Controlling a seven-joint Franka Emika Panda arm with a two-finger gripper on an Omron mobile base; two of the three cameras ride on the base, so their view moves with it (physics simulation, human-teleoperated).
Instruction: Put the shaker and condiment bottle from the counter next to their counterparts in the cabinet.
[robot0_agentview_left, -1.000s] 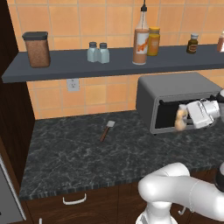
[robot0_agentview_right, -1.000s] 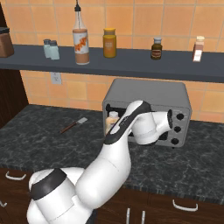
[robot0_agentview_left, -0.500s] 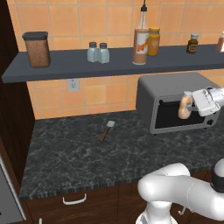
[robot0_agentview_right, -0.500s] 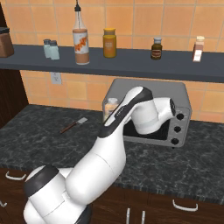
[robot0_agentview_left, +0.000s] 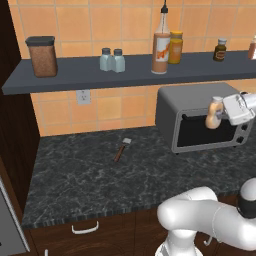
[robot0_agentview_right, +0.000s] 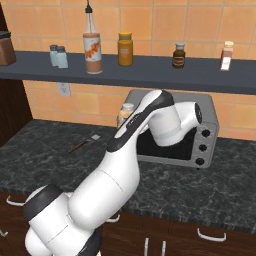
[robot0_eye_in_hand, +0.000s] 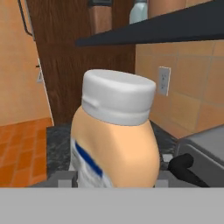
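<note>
My end effector (robot0_agentview_left: 221, 113) is closed around the condiment bottle (robot0_agentview_left: 215, 113), which sits between my fingers with its white cap up. Over the last second I have lifted it from low against the toaster oven (robot0_agentview_left: 200, 122) to level with the oven's top edge, well clear of the surface (robot0_agentview_left: 95, 175). That tells me the grasp is sound and the carry has begun; the cabinet (robot0_agentview_left: 130, 72) is above and to my left. Both shakers (robot0_agentview_left: 112, 60) already stand side by side on it, so I judge that half done. What remains is raising the bottle to the mustard-yellow bottle (robot0_agentview_left: 175, 47), beside the tall pourer bottle (robot0_agentview_left: 161, 44).
</note>
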